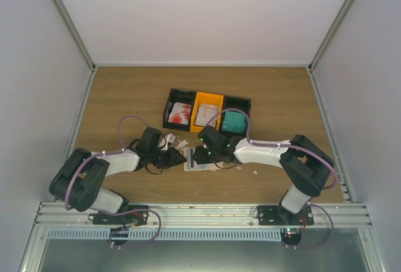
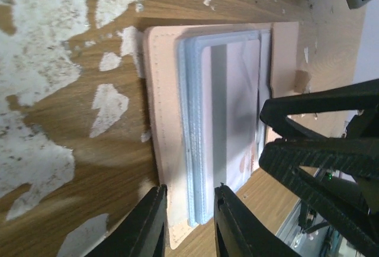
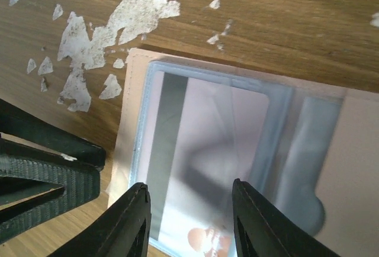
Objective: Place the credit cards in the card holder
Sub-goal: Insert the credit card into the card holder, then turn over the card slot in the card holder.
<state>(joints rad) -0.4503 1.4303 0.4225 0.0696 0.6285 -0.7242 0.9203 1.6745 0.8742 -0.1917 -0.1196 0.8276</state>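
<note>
The card holder [image 2: 163,121] lies opened flat midway across the bench, nearer its near edge, one credit card [image 3: 201,150] under its clear sleeve; the other credit cards [image 1: 180,114] sit in the bins [image 1: 208,94] toward the far edge. The left gripper [image 2: 189,227] is narrowly parted astride the holder's rim, the right gripper [image 3: 189,221] spread wider above the sleeve; neither appears to clamp anything. The cards look light, stiff and slick, so they are probably best pinched across the faces at a short edge, while the soft holder will likely slide unless pinned.

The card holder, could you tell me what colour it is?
The card holder is pale beige-tan; clearest from left wrist.
</note>
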